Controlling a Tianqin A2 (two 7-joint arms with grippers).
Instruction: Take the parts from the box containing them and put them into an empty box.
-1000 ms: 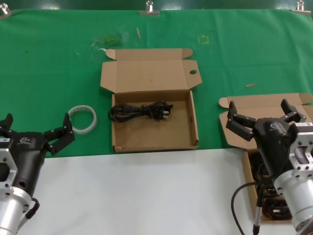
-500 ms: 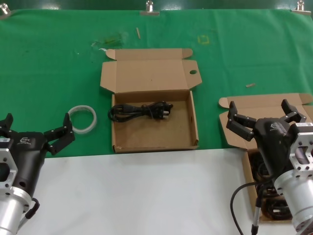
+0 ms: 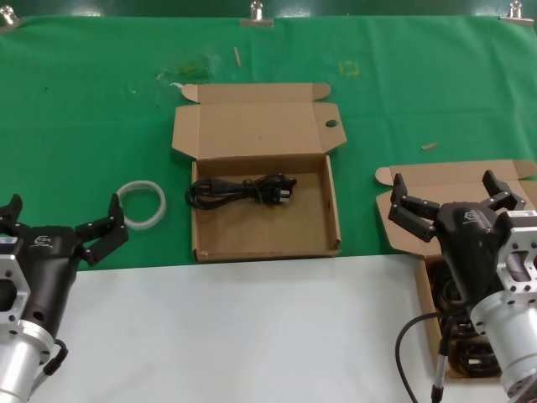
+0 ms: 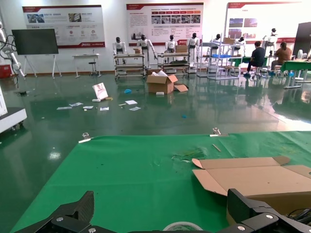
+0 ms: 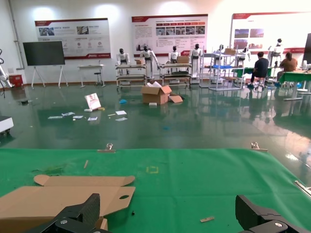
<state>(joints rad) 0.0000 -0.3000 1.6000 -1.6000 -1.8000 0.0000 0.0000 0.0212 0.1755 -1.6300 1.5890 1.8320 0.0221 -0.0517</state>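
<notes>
Lower open, empty right hand into source box at table's right edge; grasp cable coil mid-bundle.

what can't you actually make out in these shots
- How many parts lie in the right-hand box: head view, the right gripper and arm cover most of it, and the frame edge cuts it.
- The left gripper's jaw bases: left wrist view, cut off by the edge.
- The white ring: left wrist view, only its rim shows.

Head camera looks down; both wrist cameras face forward, perhaps sharing the holed box.
</notes>
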